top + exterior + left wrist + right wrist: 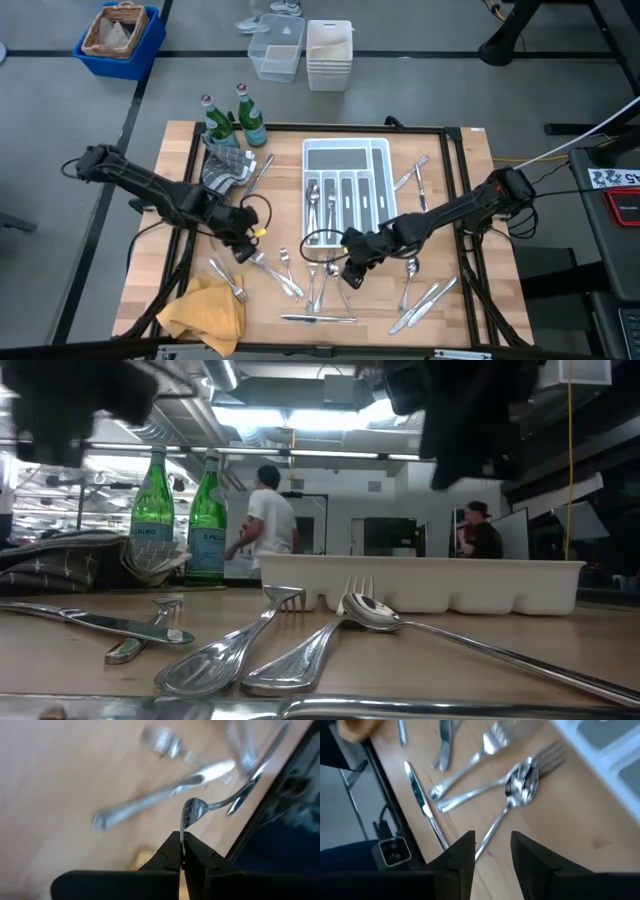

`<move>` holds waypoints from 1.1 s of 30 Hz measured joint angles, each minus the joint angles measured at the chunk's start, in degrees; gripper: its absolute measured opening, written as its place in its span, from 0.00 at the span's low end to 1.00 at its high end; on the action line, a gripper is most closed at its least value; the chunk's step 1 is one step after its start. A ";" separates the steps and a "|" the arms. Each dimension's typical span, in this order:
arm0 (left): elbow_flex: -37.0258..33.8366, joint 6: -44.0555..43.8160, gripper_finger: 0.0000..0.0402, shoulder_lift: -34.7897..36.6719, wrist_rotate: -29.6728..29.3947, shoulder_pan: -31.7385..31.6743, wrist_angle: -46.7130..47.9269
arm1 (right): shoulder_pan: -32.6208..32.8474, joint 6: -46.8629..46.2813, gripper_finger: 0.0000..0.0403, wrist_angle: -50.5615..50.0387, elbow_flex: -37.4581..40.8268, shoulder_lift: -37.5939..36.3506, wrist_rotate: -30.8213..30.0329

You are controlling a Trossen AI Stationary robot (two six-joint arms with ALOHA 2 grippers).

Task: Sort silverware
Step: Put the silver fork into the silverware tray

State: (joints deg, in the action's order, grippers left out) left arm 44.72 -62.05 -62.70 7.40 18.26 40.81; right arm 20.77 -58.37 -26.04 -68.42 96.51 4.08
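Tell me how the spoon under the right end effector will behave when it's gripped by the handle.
The spoon looks like polished metal, so it will probably stay stiff but may slip between the fingers. Its handle is thin and lies flat on the table, so it is likely hard to get under. The bowl end may droop, being the heavier-looking end.

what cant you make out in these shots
- Left wrist view: the fork clamped in the left gripper has its far end blurred.
- Low view: tray contents hidden behind its wall.
- High view: one corner of the tray covered by the right arm.
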 joint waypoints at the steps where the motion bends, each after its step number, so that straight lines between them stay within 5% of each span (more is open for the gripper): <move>1: 0.15 1.22 0.00 0.09 -0.43 -0.98 -1.64 | -0.50 0.52 0.31 0.02 0.00 -0.62 -0.25; 9: 0.38 15.47 0.00 -0.80 -1.09 -11.85 -19.83 | -3.48 4.55 0.31 -1.22 0.00 -5.26 -0.61; 17: 0.38 27.02 0.00 -4.50 -0.58 -20.72 -21.98 | -8.18 4.68 0.31 -0.78 0.00 -7.12 -0.62; 26: 0.38 40.28 0.00 -11.31 0.09 -23.36 -30.82 | -16.60 8.65 0.31 -0.37 0.00 -7.15 1.14; 33: 0.38 46.27 0.00 -15.24 0.13 -23.30 -42.70 | -21.43 21.54 0.31 7.27 0.01 -7.15 4.11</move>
State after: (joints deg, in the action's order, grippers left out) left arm 45.10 -15.79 -77.94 7.53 -5.04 -1.89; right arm -0.66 -36.83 -18.77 -68.41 89.36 8.19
